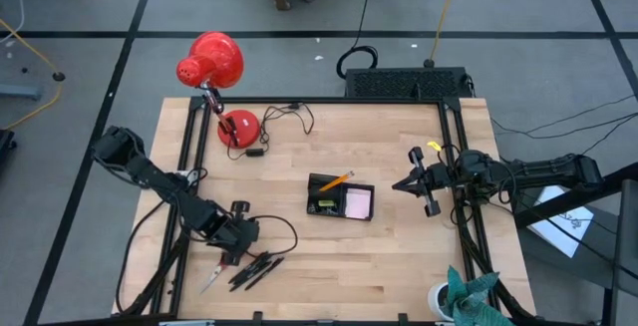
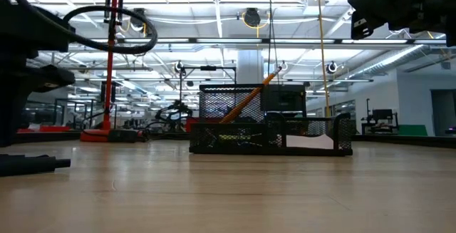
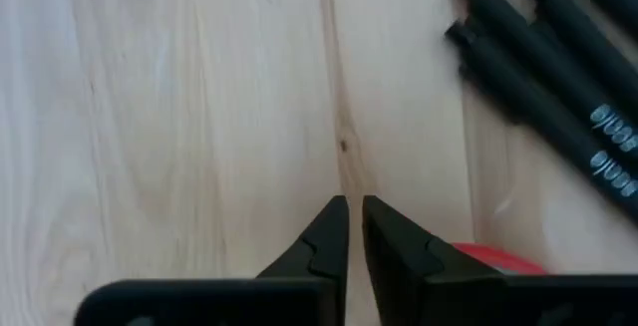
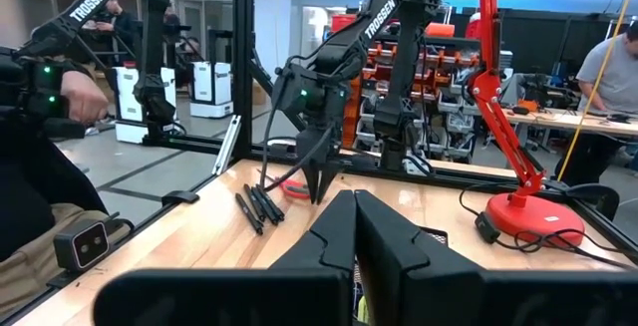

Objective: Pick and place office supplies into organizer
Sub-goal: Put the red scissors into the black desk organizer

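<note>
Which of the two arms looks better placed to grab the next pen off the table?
Probably the left. Its gripper hangs right beside the black pens and scissors, fingers nearly shut. The right gripper sits across the table, past the organizer, far from any loose supplies.

This is a robotics laboratory or workshop in a big industrial hall. The low view shows a high ceiling with long light strips [image 2: 214, 19] and pipes. The wooden table [image 1: 399, 256] stands on a grey floor marked with dark lines, and cables [image 1: 558, 122] run across that floor. In the right wrist view, other dark robot arms [image 4: 130, 37] stand behind, also shelves with orange bins [image 4: 444, 52], and a person [image 4: 610, 72] works at a bench.
</note>
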